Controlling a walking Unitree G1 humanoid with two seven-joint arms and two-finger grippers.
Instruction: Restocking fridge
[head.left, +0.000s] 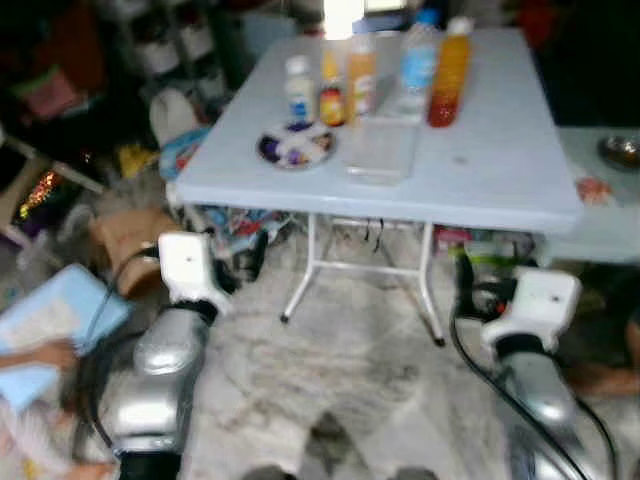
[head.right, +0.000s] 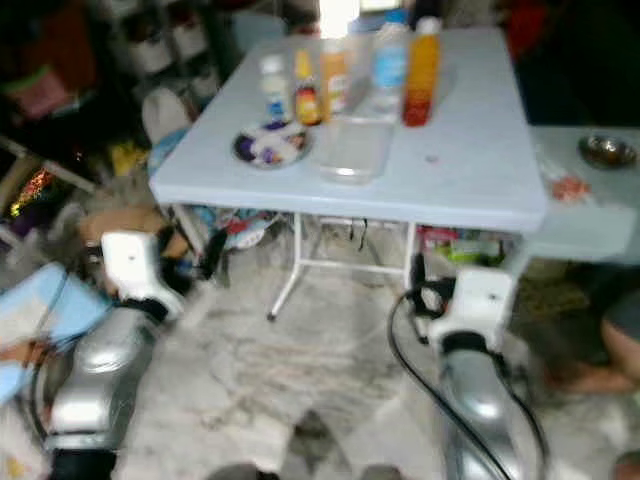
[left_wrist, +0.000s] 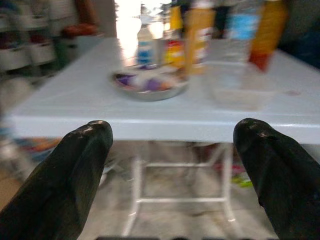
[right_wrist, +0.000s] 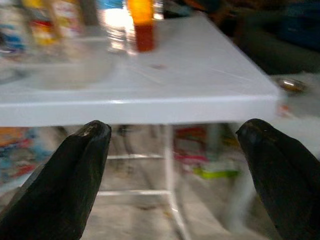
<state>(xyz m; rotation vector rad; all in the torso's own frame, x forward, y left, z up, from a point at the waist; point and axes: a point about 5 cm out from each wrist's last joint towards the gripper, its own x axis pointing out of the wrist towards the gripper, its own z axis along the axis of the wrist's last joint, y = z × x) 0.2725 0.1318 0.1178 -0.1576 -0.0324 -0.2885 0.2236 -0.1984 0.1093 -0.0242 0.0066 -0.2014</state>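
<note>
The step in hand appears to be the approach to the white folding table (head.left: 470, 170), which occupies the upper centre of the left eye view; the items to be restocked stand grouped at its far side, namely a tall orange juice bottle (head.left: 450, 72), a clear water bottle with a blue label (head.left: 419, 55), two smaller bottles, one with a yellow-orange cap and one orange with a whitish cap, a small white bottle (head.left: 298, 90), a metal plate of wrapped items (head.left: 294, 146) and a clear plastic container (head.left: 381, 150); the left gripper (left_wrist: 172, 150) and the right gripper (right_wrist: 175, 150) are both released, fingers spread wide and empty, held low ahead of the table edge, well short of any bottle; to do this well, close in squarely until the table edge is near, raise one arm above the tabletop, and select an outer bottle such as the juice so neighbours are not toppled; the floor (head.left: 350, 350) is pale marbled stone; cluttered shelving fills the upper left; a second surface carrying a metal bowl (head.left: 622, 150) sits at the right edge; a person's arm holding a blue book (head.left: 50, 320) shows at lower left.
</note>
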